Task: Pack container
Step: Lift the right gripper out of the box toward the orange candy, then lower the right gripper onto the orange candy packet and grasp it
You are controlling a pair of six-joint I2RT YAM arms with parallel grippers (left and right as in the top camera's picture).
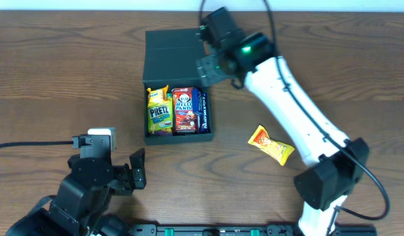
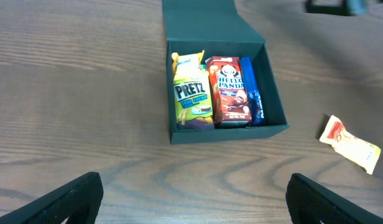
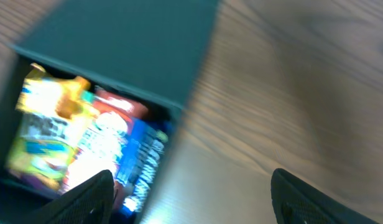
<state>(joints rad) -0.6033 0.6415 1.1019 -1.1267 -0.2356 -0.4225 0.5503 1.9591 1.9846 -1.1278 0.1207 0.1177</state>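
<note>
Three snacks lie in the open container. One orange packet is left outside. The left gripper and right gripper stand apart, empty.

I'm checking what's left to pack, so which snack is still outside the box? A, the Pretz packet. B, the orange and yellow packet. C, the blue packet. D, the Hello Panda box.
B: the orange and yellow packet lies on the bare table to the right of the container, while the Pretz packet, Hello Panda box and blue packet sit side by side inside it.
</note>
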